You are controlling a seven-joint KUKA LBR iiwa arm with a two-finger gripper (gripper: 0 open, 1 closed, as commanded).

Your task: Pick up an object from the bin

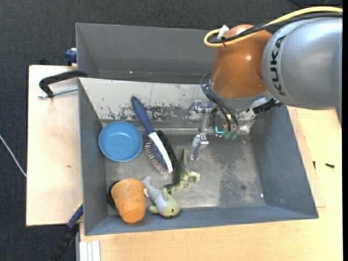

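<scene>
Nothing has left the bin (284, 162) yet, so by our reading the task is at its start: no grasp has been made and the lift is all still to do. We see the gripper (198, 126) low inside the bin, close to the far wall and right of the middle. Its two metal fingers (200, 142) are spread apart with only bare grey floor between them, so they are released and grasp nothing.

Working outward from the fingers, the closest thing we find is a dark green toy figure (182, 175), lying just left of and below the lower fingertip. It is near that fingertip but apart from it, and it is outside the gap between the fingers. Next comes a hairbrush (155, 143) with a blue handle and a white-edged bristle head, set on a slant, its head just left of the green figure. Further left sits a round blue bowl (120, 141), upright, beside the brush handle. Furthest from the gripper, in the near left corner, we see a small white-and-green toy (163, 200) touching an orange cup (128, 200) that lies on its side.

We cannot tell which of these is to be taken. In our judgement the green figure or the brush head would be the shortest reach, with the fingers first shifted left so that they straddle one of them.
</scene>
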